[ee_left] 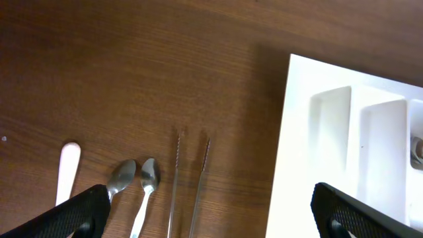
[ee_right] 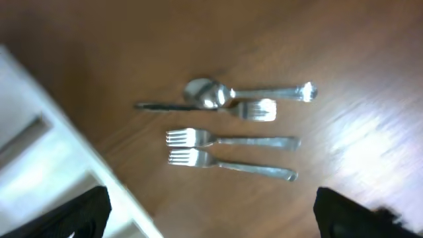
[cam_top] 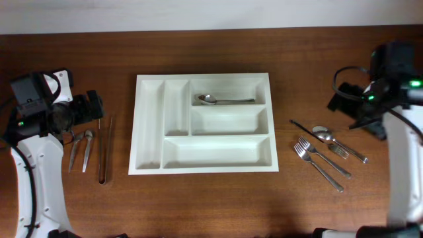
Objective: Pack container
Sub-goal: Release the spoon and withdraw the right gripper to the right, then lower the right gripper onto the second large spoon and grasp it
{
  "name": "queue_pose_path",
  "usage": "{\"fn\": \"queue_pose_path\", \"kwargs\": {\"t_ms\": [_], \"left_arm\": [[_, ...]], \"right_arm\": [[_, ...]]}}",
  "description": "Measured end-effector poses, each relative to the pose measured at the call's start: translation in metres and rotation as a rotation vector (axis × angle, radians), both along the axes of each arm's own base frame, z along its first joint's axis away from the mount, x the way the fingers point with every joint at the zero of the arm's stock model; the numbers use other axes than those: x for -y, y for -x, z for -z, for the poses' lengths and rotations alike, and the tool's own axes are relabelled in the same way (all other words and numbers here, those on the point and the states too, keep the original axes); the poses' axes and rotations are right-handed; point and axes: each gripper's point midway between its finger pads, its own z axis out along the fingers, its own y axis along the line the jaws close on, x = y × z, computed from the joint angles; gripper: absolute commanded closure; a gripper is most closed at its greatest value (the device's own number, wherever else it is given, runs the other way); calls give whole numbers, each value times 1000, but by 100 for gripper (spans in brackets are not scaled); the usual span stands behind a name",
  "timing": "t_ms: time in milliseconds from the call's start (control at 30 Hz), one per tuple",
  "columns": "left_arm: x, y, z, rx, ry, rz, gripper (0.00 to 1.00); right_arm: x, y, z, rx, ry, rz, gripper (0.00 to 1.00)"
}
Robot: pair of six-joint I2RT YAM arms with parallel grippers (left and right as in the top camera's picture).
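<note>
**Table, near edge to far**

1. Wooden table (cam_top: 211, 205), brown, bearing everything below.
2. Two forks (ee_right: 231, 140), right of the tray, side by side and nearly parallel, not touching. They are the nearest pieces of the right-hand group.
3. Long metal tweezers (cam_top: 103, 173), left of the tray, lengthwise near to far, with the joined end nearest.
4. Two small spoons (ee_left: 123, 174), just left of the tweezers, bowls at the far end and close together. The left arm overhangs the table beside them.
5. White rounded handle (ee_left: 67, 168), left of the small spoons. It shows in the left wrist view only, so what it belongs to cannot be told.
6. Large spoon (ee_right: 206, 91), just beyond the forks. Its bowl lies over a thin dark rod (ee_right: 162, 106), which lines up with a small fork head (ee_right: 258, 110). Whether rod and head are one piece cannot be told.
7. The container (cam_top: 141, 122), a white cutlery tray at table centre, lying flat between the two cutlery groups and apart from both.
8. Spoon (cam_top: 209, 99), in the tray's far wide compartment, bowl towards the narrow compartments.
9. Left gripper (ee_left: 211, 213), above the left cutlery group, fingers spread wide, nothing between them.
10. Right gripper (ee_right: 211, 213), above the right cutlery group, fingers likewise spread wide and holding nothing.
</note>
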Motion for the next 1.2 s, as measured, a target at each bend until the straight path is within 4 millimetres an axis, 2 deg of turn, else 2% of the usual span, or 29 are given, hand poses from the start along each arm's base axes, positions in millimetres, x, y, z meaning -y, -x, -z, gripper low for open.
{"fn": "queue_pose_path", "kwargs": {"t_ms": [100,167,267,433,567,767,1167,1200], "left_arm": [[0,0,0,0,1,1,1],[0,0,0,0,2,1,1],[0,0,0,1,2,1,1],[0,0,0,1,2,1,1],[0,0,0,0,2,2,1],[0,0,0,1,2,1,1],[0,0,0,1,2,1,1],[0,0,0,1,2,1,1]], "right_arm": [[2,9,63,-97,-51,95,1],[5,20,93,-150,-72,145,1],[12,32,114,-183,-85,204,1],[31,24,118,-115,-87,309,0],[52,27,119,-75,-106,484,4],[60,24,123,-23,-149,621,4],[65,10,121,7,-104,399,4],[68,5,120,24,-84,358,7]]}}
